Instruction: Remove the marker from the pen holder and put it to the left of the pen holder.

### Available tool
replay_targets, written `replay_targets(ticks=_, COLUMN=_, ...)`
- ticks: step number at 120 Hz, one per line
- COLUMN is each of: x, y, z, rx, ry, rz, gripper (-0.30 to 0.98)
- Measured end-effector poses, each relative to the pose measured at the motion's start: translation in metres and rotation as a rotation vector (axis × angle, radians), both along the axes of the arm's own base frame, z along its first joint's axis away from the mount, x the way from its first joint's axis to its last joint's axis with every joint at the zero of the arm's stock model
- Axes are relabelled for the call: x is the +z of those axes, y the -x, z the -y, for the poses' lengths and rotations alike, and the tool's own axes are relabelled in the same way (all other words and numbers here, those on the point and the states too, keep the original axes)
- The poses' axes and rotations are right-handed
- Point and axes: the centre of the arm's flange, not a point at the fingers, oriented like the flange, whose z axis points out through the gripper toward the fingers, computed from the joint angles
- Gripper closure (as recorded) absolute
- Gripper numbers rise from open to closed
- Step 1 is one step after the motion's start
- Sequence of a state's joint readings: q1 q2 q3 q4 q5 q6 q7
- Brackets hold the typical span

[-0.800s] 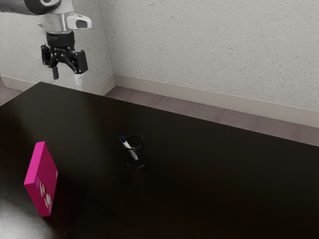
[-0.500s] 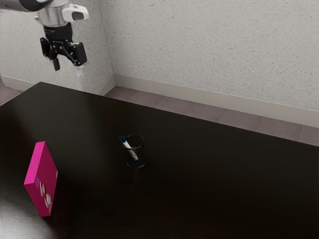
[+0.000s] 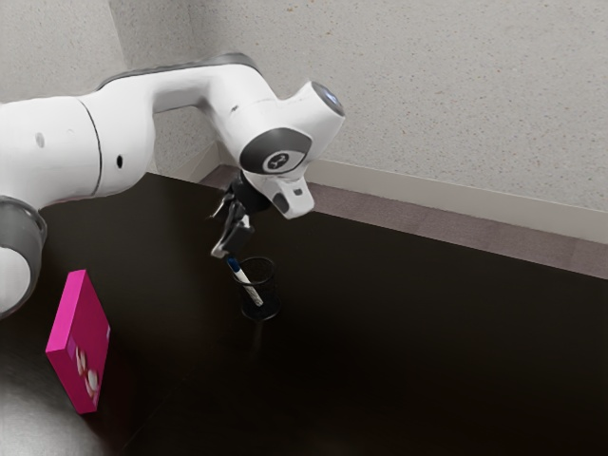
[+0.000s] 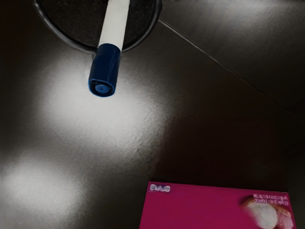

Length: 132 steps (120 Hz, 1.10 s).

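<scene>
Marker (image 4: 109, 67), smooth, white with a blue cylindrical cap, is leaning inside the round, see-through dark pen holder (image 3: 270, 302); the fingers (image 3: 223, 250) are standing apart near the cap. A slim pink box (image 3: 81, 332) is standing on the glossy table (image 3: 380, 361). The wrist view is cutting off holder and box. The arm (image 3: 190, 87), earlier well away, is now reaching near the holder.
</scene>
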State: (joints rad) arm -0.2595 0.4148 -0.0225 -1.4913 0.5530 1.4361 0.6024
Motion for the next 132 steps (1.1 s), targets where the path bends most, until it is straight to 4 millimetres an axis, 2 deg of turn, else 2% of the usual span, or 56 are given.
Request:
replay_targets(ticks=14, x=-0.018, y=-0.020, z=-0.007, rx=-0.043, ry=-0.010, rz=-0.027, gripper=0.02)
replay_targets(ticks=24, x=-0.031, y=-0.028, z=-0.020, rx=-0.035, ry=0.001, rz=-0.041, gripper=0.01)
replay_targets(ticks=36, x=-0.048, y=-0.030, z=-0.028, rx=-0.028, ry=0.012, rz=-0.068, gripper=0.01)
replay_targets(ticks=62, x=-0.078, y=-0.028, z=-0.030, rx=-0.037, ry=0.019, rz=-0.124, gripper=0.02)
replay_targets(ticks=83, x=-0.081, y=-0.031, z=-0.027, rx=-0.049, ry=0.026, rz=-0.124, gripper=0.02)
replay_targets(ticks=98, x=-0.099, y=-0.043, z=-0.028, rx=-0.056, ry=0.028, rz=-0.130, gripper=0.03)
replay_targets(ticks=132, x=-0.107, y=-0.046, z=-0.027, rx=-0.074, ry=0.034, rz=-0.133, gripper=0.19)
